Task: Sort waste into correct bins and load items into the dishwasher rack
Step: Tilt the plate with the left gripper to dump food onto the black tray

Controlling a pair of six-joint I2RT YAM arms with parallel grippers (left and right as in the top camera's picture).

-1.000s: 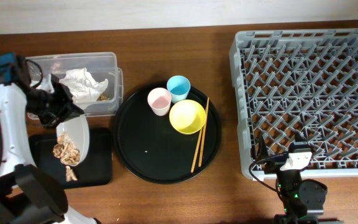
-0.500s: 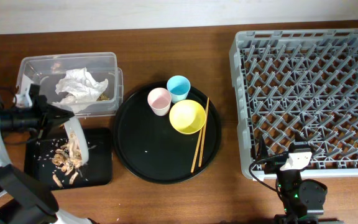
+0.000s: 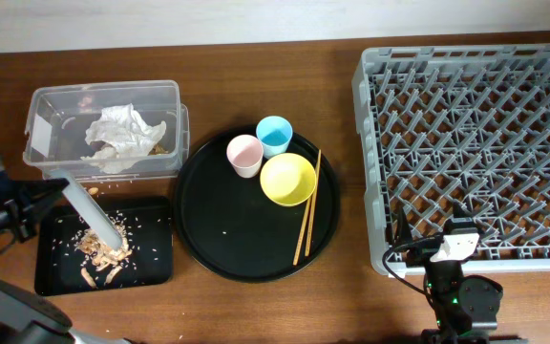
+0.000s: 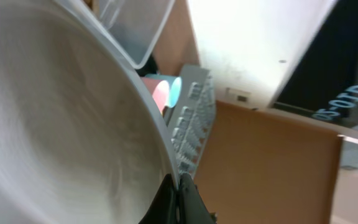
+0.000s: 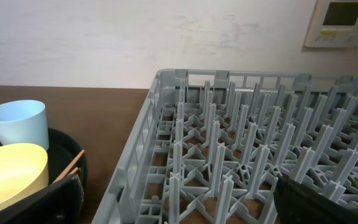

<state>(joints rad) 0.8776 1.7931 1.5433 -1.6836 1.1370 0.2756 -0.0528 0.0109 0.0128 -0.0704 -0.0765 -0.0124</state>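
Observation:
My left gripper [image 3: 53, 196] is shut on the rim of the pale grey plate [image 3: 92, 211], held tilted steeply on edge over the shallow black tray [image 3: 151, 250]. The plate fills the left wrist view [image 4: 55, 112], its rim pinched between the fingers [image 4: 178, 186]. Food scraps [image 3: 98, 250] lie scattered in the tray. The crumpled napkin [image 3: 117, 137] lies in the clear box [image 3: 103, 94]. The pink cup [image 3: 244, 155], blue cup [image 3: 274, 135], yellow bowl [image 3: 287, 179] and chopsticks [image 3: 308, 207] sit on the round black tray [image 3: 227, 239]. My right gripper [image 5: 179, 199] is open at the near left corner of the grey rack [image 3: 475, 143].
The round black tray lies between the bins and the rack. In the right wrist view the rack's pegs [image 5: 229, 155] stand right ahead, with the blue cup [image 5: 17, 121] and yellow bowl [image 5: 11, 171] at left. The wall runs behind the table.
My left arm has swung left and up, tipping the plate from nearly flat to steeply on edge. The scraps have slid off it into the black tray. The right arm is unmoved.

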